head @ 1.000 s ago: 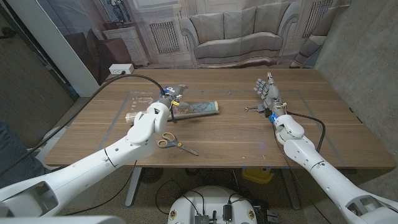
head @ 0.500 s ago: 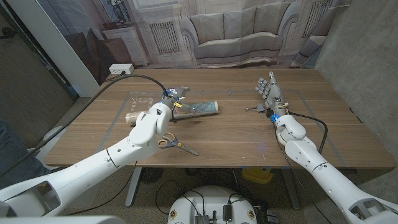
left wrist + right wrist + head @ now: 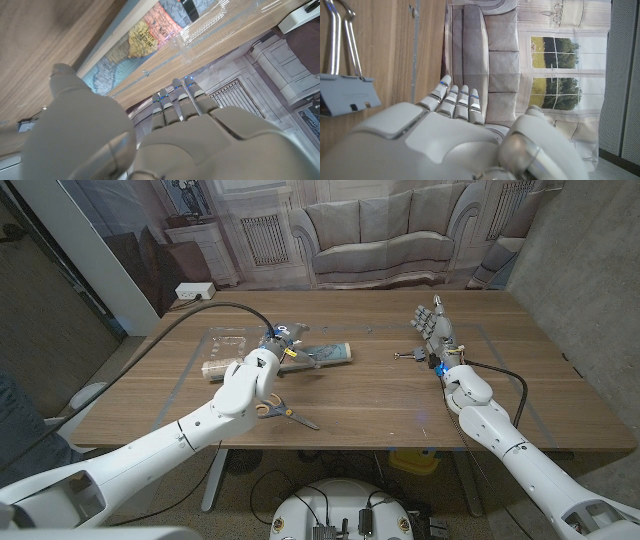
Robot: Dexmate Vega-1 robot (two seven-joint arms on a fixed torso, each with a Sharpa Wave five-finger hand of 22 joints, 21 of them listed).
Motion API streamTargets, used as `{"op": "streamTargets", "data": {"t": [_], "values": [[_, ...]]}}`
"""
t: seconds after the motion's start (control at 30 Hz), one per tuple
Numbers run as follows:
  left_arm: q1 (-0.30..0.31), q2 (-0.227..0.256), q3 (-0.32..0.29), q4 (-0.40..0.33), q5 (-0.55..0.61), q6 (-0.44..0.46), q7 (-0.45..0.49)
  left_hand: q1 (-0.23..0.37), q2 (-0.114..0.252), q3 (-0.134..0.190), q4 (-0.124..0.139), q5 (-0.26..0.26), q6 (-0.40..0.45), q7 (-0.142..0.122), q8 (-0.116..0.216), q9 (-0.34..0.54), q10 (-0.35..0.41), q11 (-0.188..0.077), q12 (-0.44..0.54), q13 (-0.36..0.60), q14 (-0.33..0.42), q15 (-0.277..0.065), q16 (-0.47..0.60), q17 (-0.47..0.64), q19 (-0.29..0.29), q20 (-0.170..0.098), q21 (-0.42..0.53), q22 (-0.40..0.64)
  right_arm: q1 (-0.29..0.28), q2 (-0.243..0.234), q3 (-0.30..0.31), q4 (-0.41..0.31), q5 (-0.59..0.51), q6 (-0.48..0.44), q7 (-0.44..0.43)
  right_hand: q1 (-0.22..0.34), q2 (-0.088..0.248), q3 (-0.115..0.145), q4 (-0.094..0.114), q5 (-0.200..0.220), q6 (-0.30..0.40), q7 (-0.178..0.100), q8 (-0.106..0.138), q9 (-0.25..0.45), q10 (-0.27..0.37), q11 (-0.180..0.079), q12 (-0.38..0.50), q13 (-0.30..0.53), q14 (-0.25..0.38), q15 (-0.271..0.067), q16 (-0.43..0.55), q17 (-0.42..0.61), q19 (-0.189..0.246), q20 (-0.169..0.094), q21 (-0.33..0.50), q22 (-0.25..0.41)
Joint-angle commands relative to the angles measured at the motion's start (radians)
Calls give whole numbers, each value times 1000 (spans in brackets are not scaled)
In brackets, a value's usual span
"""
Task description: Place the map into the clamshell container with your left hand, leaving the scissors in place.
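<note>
My left hand (image 3: pixel 277 340) hovers over the near end of the map (image 3: pixel 328 353), fingers straight and together, holding nothing. The map lies rolled up on the desk (image 3: pixel 380 395), just beside the clear container (image 3: pixel 228 345). The scissors (image 3: pixel 281 411) lie nearer me. My right hand (image 3: pixel 430 326) stands upright, open, beside a binder clip (image 3: pixel 408 356).

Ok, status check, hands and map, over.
Left robot hand open above the map, not gripping. Right robot hand open, idle by a binder clip. Map beside the clamshell; scissors untouched.
</note>
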Motion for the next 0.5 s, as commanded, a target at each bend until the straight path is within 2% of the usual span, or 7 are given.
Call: {"op": "streamTargets", "data": {"t": [0.03, 0.4, 0.5], "values": [[-12, -26, 6, 43, 29, -37, -13, 5, 8, -8, 2, -2, 10, 1, 3, 2, 13, 1, 8, 5, 13, -64, 3, 2, 12, -12, 5, 4, 6, 7, -1, 16, 9, -4, 8, 1, 6, 3, -5, -5, 7, 1, 0, 4, 9, -2, -1, 5, 7, 0, 2, 3, 12, -2, -7, 5], [-23, -40, 1, 87, 8, -69, 6, 11, 14, -12, 2, -2, 27, -8, 7, 3, 28, -8, 13, 5, 26, -71, 6, 2, 25, -15, 8, 4, 8, 13, -1, 24, 13, -6, 4, 1, 7, 3, -5, -5, 9, 1, 0, 5, 9, -3, -2, 5, 6, 1, 1, 3, 14, -2, -10, 5], [-25, -43, 0, 95, 4, -71, 12, 15, 17, -13, 2, -2, 31, -8, 8, 3, 33, -6, 13, 5, 27, -74, 6, 2, 38, -8, 12, 4, 10, 15, -1, 28, 14, -7, 5, 1, 8, 2, -6, -6, 8, 1, 0, 5, 8, -1, -2, 5, 6, 1, 0, 3, 14, -2, -11, 5]]}}
